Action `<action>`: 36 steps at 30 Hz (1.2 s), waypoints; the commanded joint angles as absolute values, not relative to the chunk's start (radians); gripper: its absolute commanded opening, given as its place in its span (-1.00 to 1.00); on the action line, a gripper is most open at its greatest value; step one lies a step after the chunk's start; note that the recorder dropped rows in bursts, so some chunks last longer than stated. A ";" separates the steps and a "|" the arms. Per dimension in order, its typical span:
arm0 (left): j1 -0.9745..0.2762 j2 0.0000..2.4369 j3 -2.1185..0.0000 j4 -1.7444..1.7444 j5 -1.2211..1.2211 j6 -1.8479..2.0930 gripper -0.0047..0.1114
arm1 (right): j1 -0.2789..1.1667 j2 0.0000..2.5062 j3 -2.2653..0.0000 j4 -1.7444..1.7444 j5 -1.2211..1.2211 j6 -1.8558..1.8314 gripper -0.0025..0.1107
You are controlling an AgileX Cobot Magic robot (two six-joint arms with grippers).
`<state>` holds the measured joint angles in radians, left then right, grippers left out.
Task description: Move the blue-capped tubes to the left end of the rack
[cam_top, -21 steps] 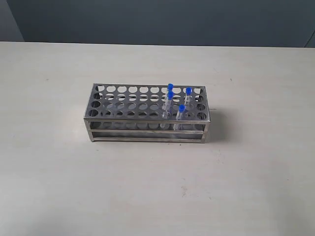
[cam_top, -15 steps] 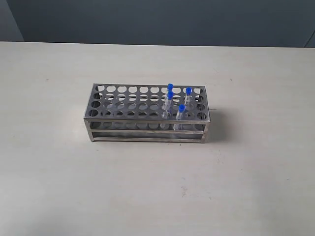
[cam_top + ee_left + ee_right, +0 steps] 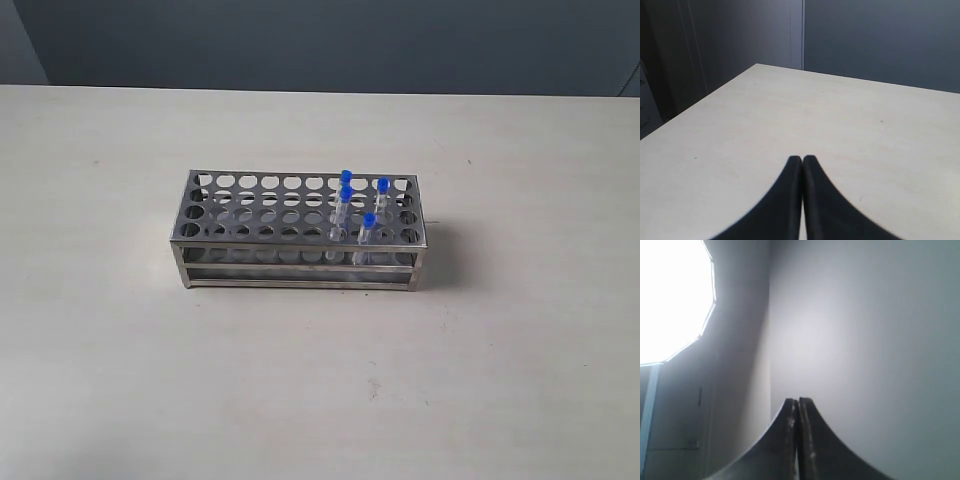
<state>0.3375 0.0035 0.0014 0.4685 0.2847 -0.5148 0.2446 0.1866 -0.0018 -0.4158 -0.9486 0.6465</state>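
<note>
Both the left gripper [image 3: 802, 159] and right gripper [image 3: 798, 401] are pressed together, empty, and the tubes [image 3: 366, 238] stand bunched near the rack's [image 3: 240, 210] right end, so grabbing one risks knocking a neighbour.

The four thin, clear blue-capped tubes [image 3: 368, 232] are so see-through that their glass can barely be traced below the pierced top plate of the long silvery metal rack [image 3: 260, 210]. Their lower ends cannot be made out, and the exact hole each stands in is too small to tell. Two caps overlap, the nearer tube partly covering the one behind. The pale beige table [image 3: 120, 350] runs off three edges of the exterior view. The black left gripper [image 3: 802, 159] and the dark right gripper [image 3: 798, 401] show only pressed-together fingertips, the rest cut by the picture's edge. A blown-out white polygonal light [image 3: 670, 295] is cropped too.
</note>
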 commanded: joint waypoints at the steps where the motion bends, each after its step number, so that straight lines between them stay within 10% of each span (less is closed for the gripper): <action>1: 0.339 0.000 0.000 0.468 0.291 -0.516 -0.90 | 0.240 0.184 0.000 -0.417 -1.068 0.665 -0.96; 13: 0.339 0.000 0.000 0.468 0.291 -0.516 -0.90 | 0.240 0.186 -0.043 -0.198 -0.828 0.806 -0.96; 25: 0.339 0.000 0.000 0.468 0.291 -0.516 -0.90 | 0.240 0.824 -0.910 -0.143 -0.132 -0.033 -0.96; 36: 0.339 0.000 0.000 0.468 0.291 -0.516 -0.90 | 0.322 1.227 -0.582 -0.297 -0.551 0.163 -0.96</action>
